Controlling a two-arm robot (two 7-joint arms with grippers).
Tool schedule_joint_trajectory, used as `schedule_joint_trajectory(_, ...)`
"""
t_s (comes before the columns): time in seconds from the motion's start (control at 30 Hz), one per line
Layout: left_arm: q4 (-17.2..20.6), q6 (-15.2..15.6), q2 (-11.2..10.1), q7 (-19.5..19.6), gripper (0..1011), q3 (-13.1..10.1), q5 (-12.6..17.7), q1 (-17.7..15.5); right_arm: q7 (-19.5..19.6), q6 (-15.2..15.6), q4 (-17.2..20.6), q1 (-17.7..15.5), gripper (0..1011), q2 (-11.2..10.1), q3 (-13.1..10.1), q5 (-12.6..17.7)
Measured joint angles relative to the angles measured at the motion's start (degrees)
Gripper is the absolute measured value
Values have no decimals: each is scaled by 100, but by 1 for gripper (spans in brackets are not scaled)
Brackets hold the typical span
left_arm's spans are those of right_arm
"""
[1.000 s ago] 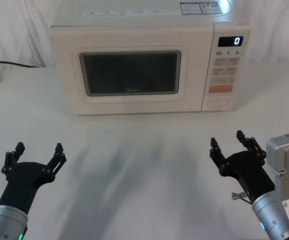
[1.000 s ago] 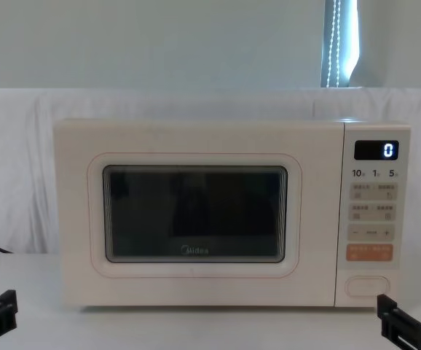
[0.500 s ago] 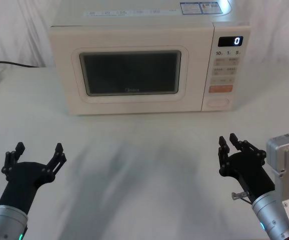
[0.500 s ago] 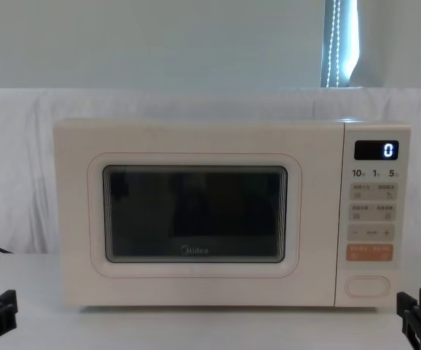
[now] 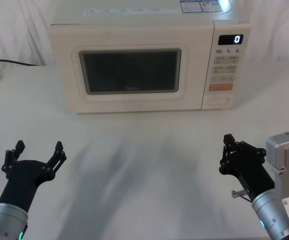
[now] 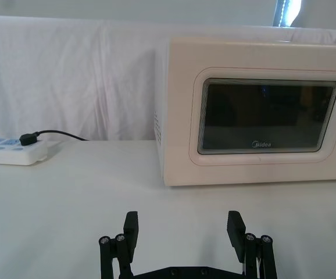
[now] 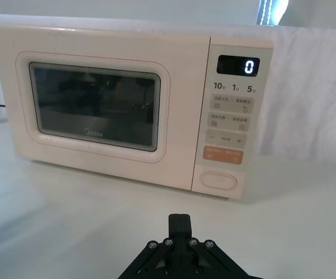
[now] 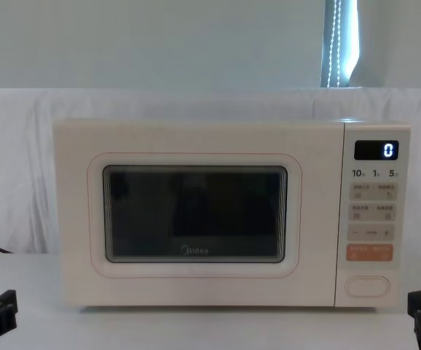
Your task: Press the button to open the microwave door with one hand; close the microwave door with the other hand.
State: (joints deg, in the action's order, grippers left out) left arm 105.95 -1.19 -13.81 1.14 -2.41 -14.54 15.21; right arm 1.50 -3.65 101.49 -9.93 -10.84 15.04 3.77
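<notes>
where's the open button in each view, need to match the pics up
Head view: the button sits at the panel's bottom, at the microwave's lower right corner.
Left wrist view: not in it; the picture cuts off at the door.
Right wrist view: button right of centre, beyond the shut right hand.
Chest view: button at lower right.
Shared landmark: the orange key directly above it.
</notes>
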Motion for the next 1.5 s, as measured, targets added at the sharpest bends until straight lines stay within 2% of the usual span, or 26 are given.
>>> schedule_joint_trajectory(0.2,0,0,0,0,1001,0,0,0,-16,0,-19,16,0,17,-14,1)
schedule_joint_trajectory(0.43,0,0,0,0,1001,0,0,0,-235,7,-310,272,0,219,-195,206)
schedule_joint_trajectory(0.73,0,0,1,0,1001,0,0,0,-571,355,-699,789,0,409,-463,510)
schedule_joint_trajectory(0.9,0,0,0,0,1001,0,0,0,-739,534,-1092,1201,0,466,-516,520)
schedule_joint_trajectory(1.17,0,0,0,0,1001,0,0,0,-795,526,-1752,1724,0,584,-582,505)
schedule_joint_trajectory(1.5,0,0,1,0,1001,0,0,0,-759,563,-2649,2405,0,689,-592,298)
